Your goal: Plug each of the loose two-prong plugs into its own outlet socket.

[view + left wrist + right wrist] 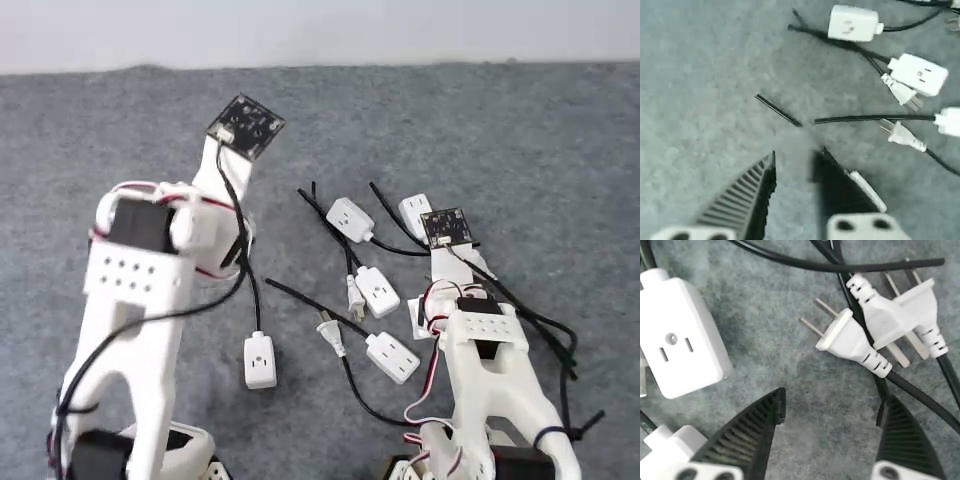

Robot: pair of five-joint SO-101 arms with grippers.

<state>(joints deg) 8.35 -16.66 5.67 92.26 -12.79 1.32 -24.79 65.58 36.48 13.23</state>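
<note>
Your right fingers point(747, 435) hang wide open and empty over two crossed plugs point(852, 345) at the surface's point(560, 130) right, so pinch one plug's body, prongs clear, squared to the outlet socket point(682, 335) beside it, while your left fingers point(747, 187) are closing, empty.

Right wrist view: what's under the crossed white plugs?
A black cable passes beneath the plugs, and all of it lies on the grey mat. The cable's stretch under the plug bodies is covered.
</note>
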